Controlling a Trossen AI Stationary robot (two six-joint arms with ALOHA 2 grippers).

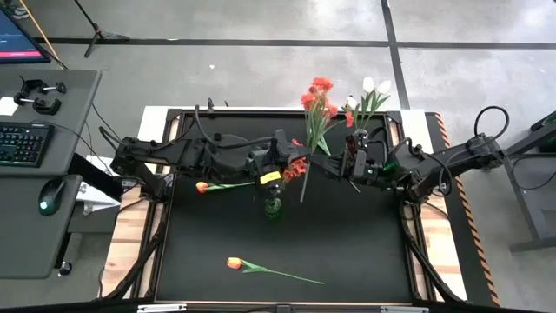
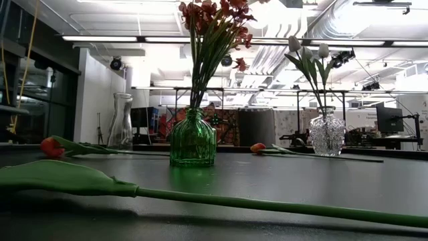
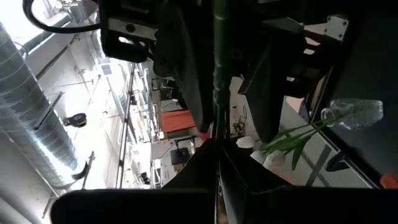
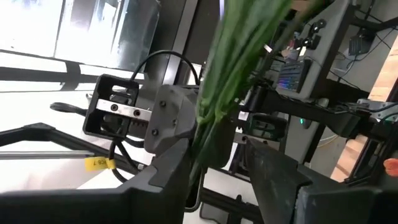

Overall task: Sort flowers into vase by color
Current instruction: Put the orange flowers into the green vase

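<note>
The bushy red flowers rise over the green vase. In the low view their stems run down to the green vase's neck. My left gripper is at a separate flower held up in the air, shut on one green stem. My right gripper faces it from the right, open, with the stem bundle between its fingers. White tulips stand in a clear vase. Two orange tulips lie flat on the mat. Neither gripper shows in the low view. My left gripper pinches a single green stem between its two fingers. The stem runs on straight past the fingertips. It belongs to a red flower bunch, and its lower end shows free over the mat in the high view.
An empty clear glass vase stands at the far left of the mat. A third orange tulip lies near the white tulips' vase. A desk with keyboard and mouse sits left of the table. The mat's near half holds only one tulip.
</note>
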